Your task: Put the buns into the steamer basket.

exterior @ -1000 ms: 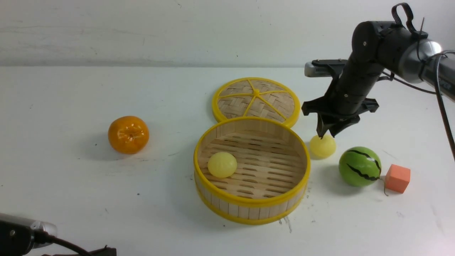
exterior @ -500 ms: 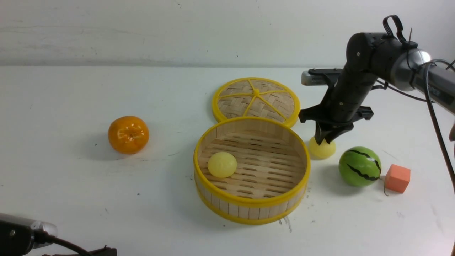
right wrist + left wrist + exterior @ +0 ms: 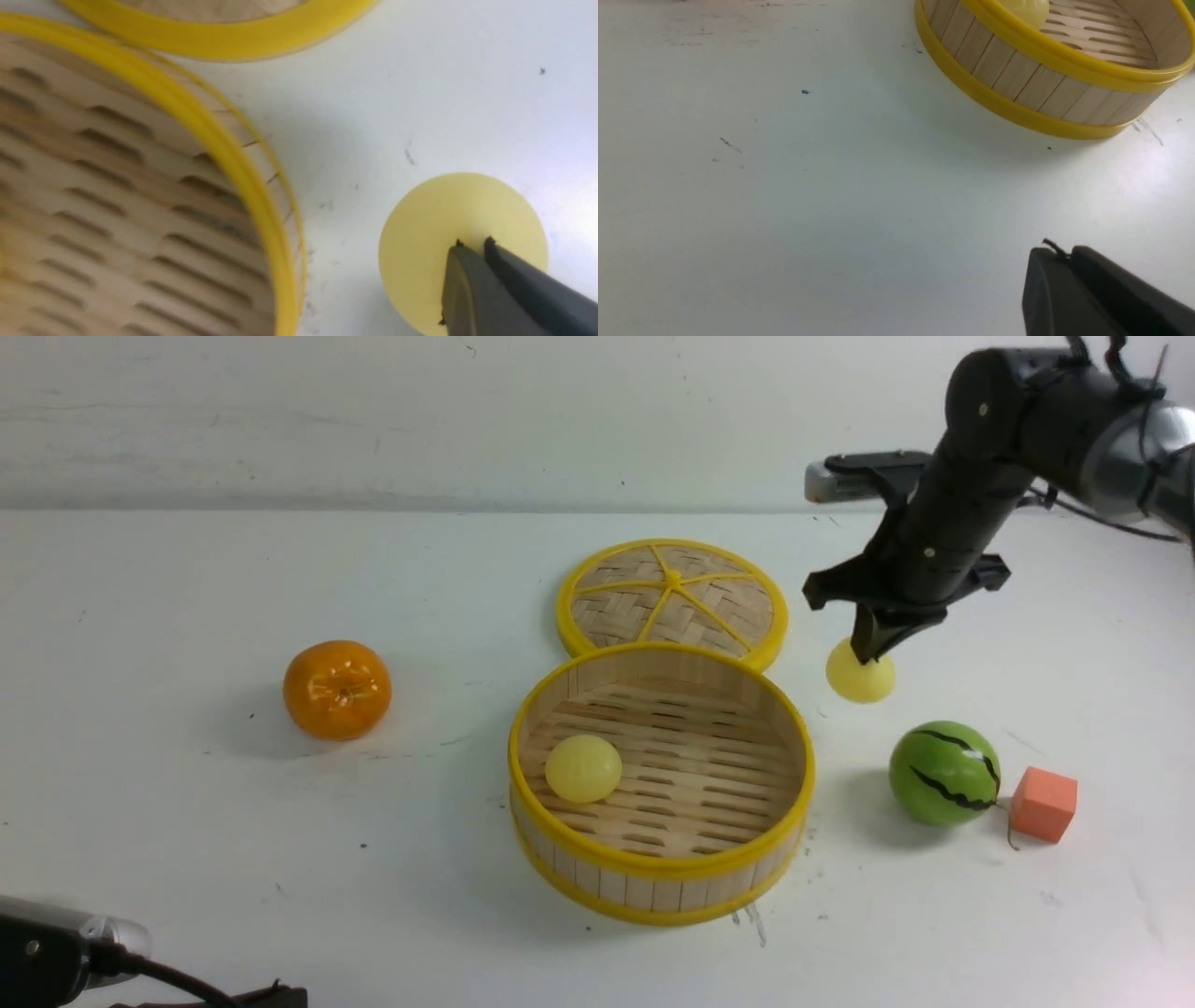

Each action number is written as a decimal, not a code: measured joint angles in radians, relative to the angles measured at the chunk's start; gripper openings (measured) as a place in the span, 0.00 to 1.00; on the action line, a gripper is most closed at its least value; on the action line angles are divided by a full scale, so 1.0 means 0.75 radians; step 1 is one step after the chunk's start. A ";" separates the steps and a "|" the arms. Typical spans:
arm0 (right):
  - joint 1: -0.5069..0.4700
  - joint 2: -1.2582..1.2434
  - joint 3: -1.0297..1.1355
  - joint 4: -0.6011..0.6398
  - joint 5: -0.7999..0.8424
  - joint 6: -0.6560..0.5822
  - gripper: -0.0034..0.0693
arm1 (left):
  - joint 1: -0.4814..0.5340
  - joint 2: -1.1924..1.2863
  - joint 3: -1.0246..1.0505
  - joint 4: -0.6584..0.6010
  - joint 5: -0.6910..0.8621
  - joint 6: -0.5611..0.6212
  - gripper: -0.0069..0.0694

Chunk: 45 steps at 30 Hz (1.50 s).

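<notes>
The right gripper is pinched tight on the top of a glossy, pale yellow bun, hanging it above the white table just right of the steamer basket. The other bun, smooth and round, sits on the basket's slatted bamboo floor. The left gripper, its dark tips together, grips nothing.

Left wrist view: pale yellow glossy round bun cut at 12 o'clock edge, round bamboo steamer basket cropped too; black left gripper mostly off-frame, 5 o'clock.
</notes>
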 joint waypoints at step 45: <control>0.356 -1.183 0.920 -0.083 0.048 0.206 0.05 | 0.000 0.000 0.000 0.000 0.000 0.000 0.19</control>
